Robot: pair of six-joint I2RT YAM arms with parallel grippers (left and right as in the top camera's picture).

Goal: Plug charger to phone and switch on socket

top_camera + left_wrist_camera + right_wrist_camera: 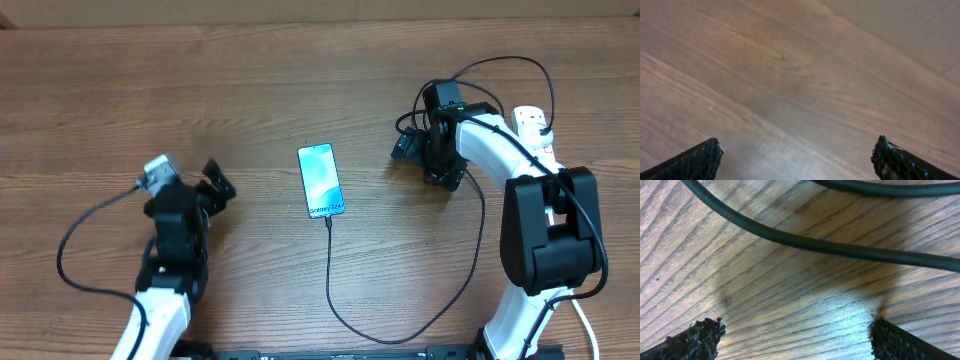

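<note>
Shows a slim phone (321, 180) lying flat near the middle of the tabletop (250, 80), light blue-and-white screen up, small dark text at the near end, thin dark edges. Shows the charger (330, 270), a thin black cable, touching that near end, running toward the front edge, then curving right and up beside the right arm; cannot tell whether seated. Finds the socket (530, 122), a white strip, at the far right, mostly hidden behind that arm. Finds the left claw (212, 188) released, fingers spread over bare wood, well left of the phone. Finds the right claw (425, 165) released too, grasping nothing, black cable crossing the wood just beyond its tips. Shows brown wood grain throughout, with a pale plain band (300, 8) beyond the far edge.
</note>
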